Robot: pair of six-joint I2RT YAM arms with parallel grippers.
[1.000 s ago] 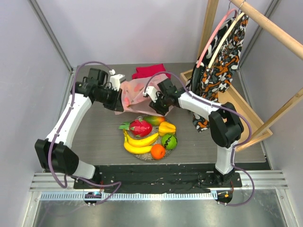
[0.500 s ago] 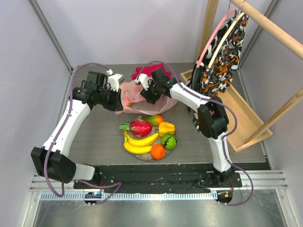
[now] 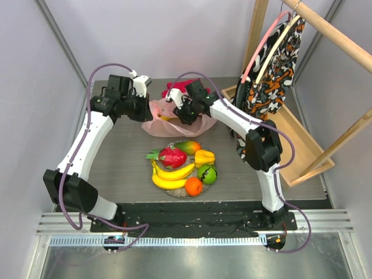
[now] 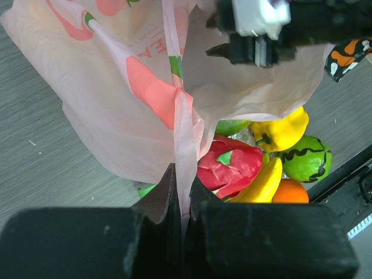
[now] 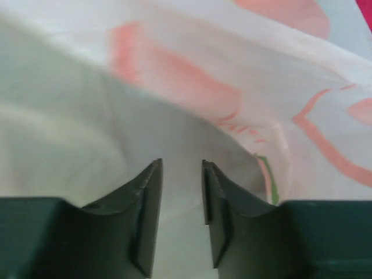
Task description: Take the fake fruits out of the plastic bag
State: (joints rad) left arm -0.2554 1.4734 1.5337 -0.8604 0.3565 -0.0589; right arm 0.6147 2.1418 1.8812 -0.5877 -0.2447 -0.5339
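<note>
Emptying step: clamped left claw (image 4: 183, 180) on a plastic bag (image 4: 116, 104) fold, right claw (image 5: 180, 168) parted and empty against the film, fake fruits (image 3: 171, 174) heaped just beyond the left claw; likely needed reaching inside next.

Probably a lab, grey panel walls (image 3: 163, 35), aluminium rail (image 3: 325, 221)

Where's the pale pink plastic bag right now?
In the top view, the thin pale pink plastic bag is far-centre on the table, pinched by the left gripper, between the round plate of fake fruits and the folded red cloth.
</note>
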